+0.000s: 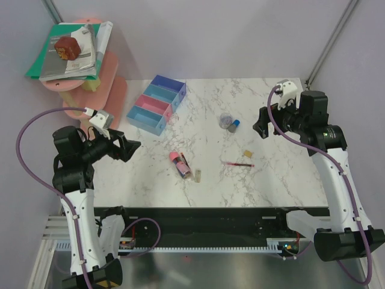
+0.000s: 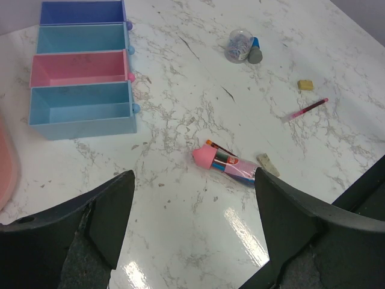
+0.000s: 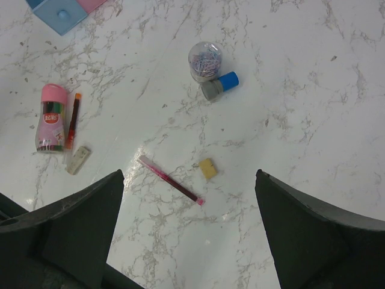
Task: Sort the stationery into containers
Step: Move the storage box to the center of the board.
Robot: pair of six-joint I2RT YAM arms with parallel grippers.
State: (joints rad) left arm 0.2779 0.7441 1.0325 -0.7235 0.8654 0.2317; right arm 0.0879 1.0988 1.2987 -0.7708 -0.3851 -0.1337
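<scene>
Four joined trays (image 1: 155,103) sit at the table's back left; in the left wrist view they run dark blue (image 2: 81,12), light blue, pink (image 2: 78,67), light blue, all empty. A pink-capped tube (image 1: 179,163) (image 2: 225,164) (image 3: 51,117) lies mid-table with a tan block (image 1: 197,175) beside it. A thin red pen (image 1: 238,164) (image 3: 170,180) and a second tan block (image 1: 247,153) (image 3: 208,168) lie to the right. A clear round jar of small items and a grey blue-capped cylinder (image 1: 234,126) (image 3: 219,85) sit further back. My left gripper (image 1: 129,147) (image 2: 195,229) and right gripper (image 1: 261,127) (image 3: 189,235) hover open and empty.
A tiered pink round shelf (image 1: 111,90) stands at the back left, carrying stacked books and papers with a brown block (image 1: 67,47). The table's dark front edge (image 1: 198,211) runs between the arm bases. A thin orange pen (image 3: 73,120) lies against the tube.
</scene>
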